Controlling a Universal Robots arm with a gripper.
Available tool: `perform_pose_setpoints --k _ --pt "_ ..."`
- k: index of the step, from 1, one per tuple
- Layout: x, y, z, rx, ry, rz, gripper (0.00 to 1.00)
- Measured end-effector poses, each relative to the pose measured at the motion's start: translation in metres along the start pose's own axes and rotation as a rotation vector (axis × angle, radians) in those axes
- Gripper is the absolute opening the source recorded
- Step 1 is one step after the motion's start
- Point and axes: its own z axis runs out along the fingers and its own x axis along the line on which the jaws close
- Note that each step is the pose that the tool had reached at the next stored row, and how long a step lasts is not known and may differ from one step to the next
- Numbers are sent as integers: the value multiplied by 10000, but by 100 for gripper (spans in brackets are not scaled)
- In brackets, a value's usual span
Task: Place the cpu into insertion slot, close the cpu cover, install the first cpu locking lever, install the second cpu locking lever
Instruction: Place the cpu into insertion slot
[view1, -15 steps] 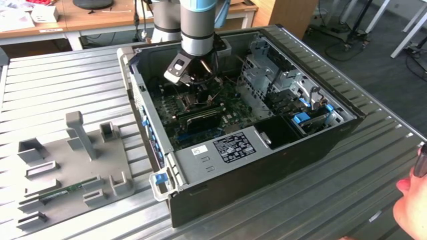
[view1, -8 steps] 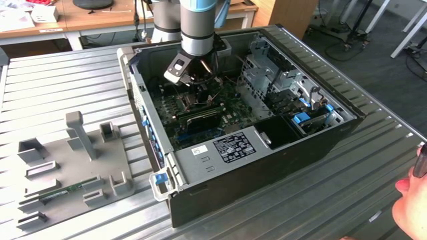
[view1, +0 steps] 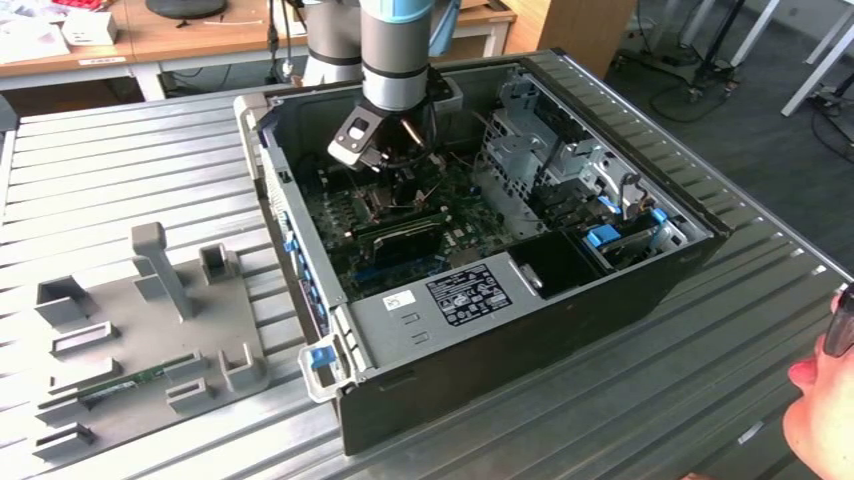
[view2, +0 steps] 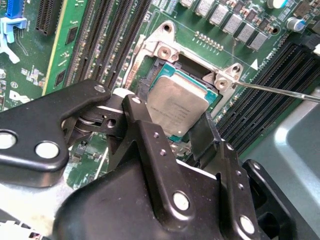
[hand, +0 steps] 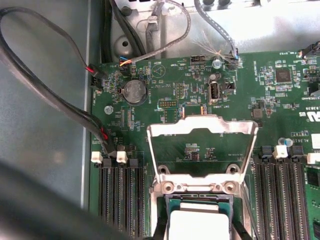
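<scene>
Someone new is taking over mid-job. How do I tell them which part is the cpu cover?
Inside the open computer case, look at the green motherboard. The cpu cover is hinged open just past the cpu gripped in the pincer. It is the only thin silver frame with a big square window, green board showing through.

1. In the second wrist view my hand (view2: 175, 119) clamps the cpu (view2: 176, 100). The hand's black links (view2: 160, 165) hide parts of the cpu's sides and the near part of the insertion slot (view2: 186, 62).
2. In the first wrist view the picture's edge cuts the cpu off, and a dark blur (hand: 40, 210) that I can't identify covers one corner.
3. In the exterior view the arm (view1: 396, 60) hides the insertion slot, and a person (view1: 817, 410) is cut off at the exterior view's right.
</scene>
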Motion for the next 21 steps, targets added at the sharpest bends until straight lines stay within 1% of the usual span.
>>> perform_pose_setpoints --k 7,8,11,14,21 --pt "0 0 -5 2 -4 0 59" --pt "0 0 -5 2 -5 0 65" --pt "0 0 -7 2 -5 0 65" --pt "0 1 -22 2 -5 0 65" --pt "8 -3 -11 3 -6 1 65"
